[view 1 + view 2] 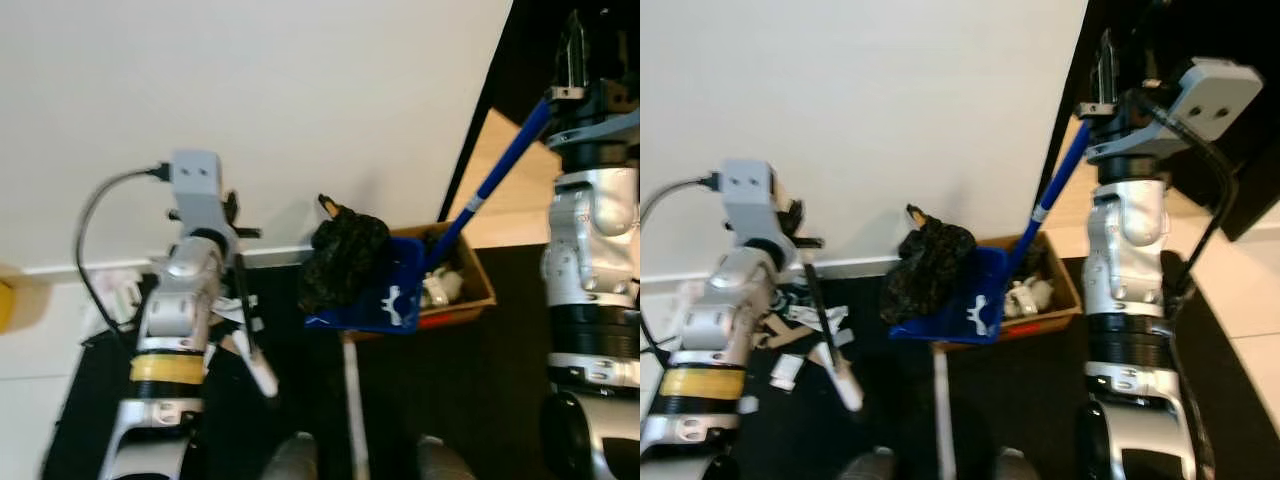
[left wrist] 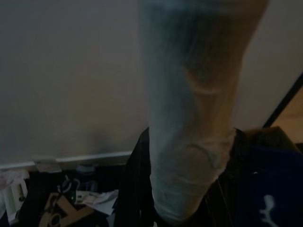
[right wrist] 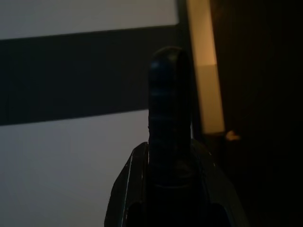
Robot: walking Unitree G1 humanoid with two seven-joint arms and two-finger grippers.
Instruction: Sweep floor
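A home interior is showing here: a plain white wall (image 1: pixel 300 90) with a white baseboard (image 1: pixel 855 266) is running along a dark floor (image 1: pixel 1040 390), and a cardboard box (image 1: pixel 478 290) of rubbish is sitting beside scattered paper scraps (image 1: pixel 810 325).

Both eye views look steeply down from the robot's head at a white wall (image 1: pixel 300 90), dark floor and the cardboard box (image 1: pixel 1060 290) ahead, sharing the blue dustpan (image 1: pixel 385 290) between the two arms. The left wrist view looks close along a pale handle (image 2: pixel 194 118) toward the wall's foot, catching paper scraps (image 2: pixel 90 196). The right wrist view, very dark, sits tight against the dustpan's blue handle tip (image 3: pixel 168 118).
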